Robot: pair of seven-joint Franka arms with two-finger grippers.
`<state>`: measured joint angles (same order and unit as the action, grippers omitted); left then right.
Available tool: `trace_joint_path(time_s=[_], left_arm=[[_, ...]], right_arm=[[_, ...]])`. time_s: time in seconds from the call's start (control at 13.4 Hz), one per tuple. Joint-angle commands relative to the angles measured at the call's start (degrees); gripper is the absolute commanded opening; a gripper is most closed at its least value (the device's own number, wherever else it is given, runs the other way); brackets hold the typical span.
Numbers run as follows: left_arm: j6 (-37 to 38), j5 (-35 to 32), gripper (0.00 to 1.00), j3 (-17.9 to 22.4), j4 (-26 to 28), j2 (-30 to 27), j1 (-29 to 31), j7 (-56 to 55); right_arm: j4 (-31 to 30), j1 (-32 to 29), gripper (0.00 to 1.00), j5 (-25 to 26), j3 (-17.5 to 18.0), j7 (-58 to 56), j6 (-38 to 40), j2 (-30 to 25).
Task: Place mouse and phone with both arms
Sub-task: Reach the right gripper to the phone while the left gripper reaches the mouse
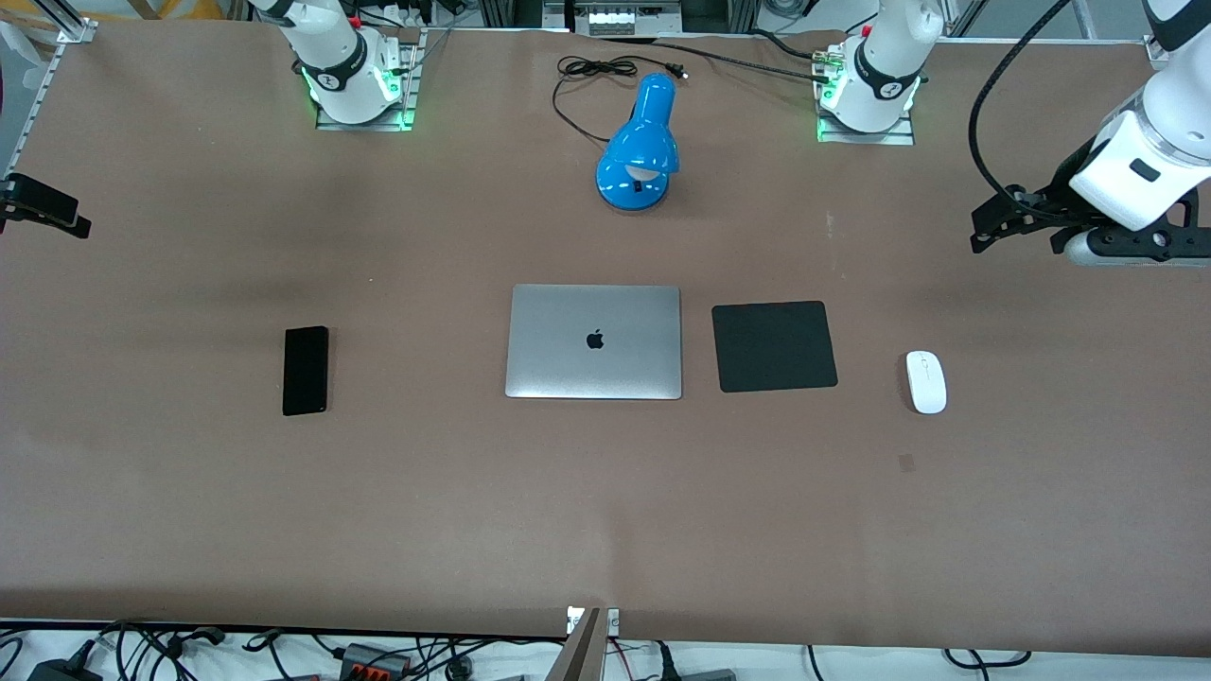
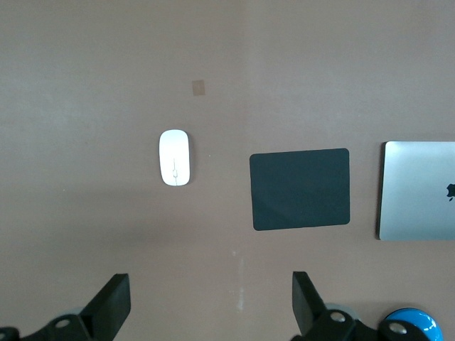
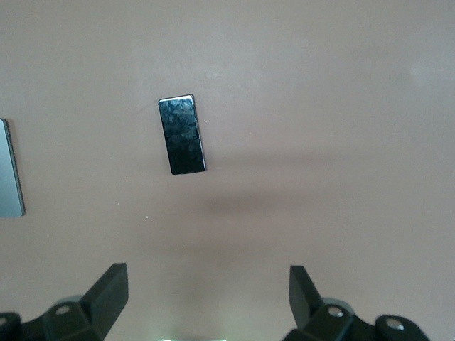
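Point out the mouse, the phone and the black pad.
mouse (image 1: 926, 381), front view, middle of its white shell.
phone (image 1: 306, 371), front view, centre of its dark face.
black pad (image 1: 774, 346), front view, centre of its surface.

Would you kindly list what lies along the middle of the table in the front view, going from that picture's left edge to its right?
phone → laptop → black pad → mouse

laptop (image 1: 593, 341) lid | black apple logo (image 1: 595, 340) (a brand sign) | no readable words elsewhere
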<state>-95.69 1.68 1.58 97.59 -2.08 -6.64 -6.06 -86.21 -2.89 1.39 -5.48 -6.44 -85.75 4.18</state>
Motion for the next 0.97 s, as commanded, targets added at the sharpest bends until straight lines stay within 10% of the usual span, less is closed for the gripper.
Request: trace_joint_path(time_s=[0.0, 0.37, 0.89], left_arm=[[0.59, 0.69, 1.00, -0.17, -0.65, -0.20, 0.31, 1.14], [0.51, 0.69, 1.00, -0.26, -0.73, -0.20, 0.14, 0.96], [2.96, 0.78, 1.00, -0.08, -0.74, 0.94, 0.84, 0.17]], right_arm=[[0.16, -0.01, 1.00, 0.72, 0.12, 0.99, 0.85, 0.12], [0.25, -0.01, 1.00, 0.63, 0.21, 0.12, 0.06, 1.00], [-1.06, 3.40, 1.00, -0.07, 0.73, 0.91, -12.49, 20.22]])
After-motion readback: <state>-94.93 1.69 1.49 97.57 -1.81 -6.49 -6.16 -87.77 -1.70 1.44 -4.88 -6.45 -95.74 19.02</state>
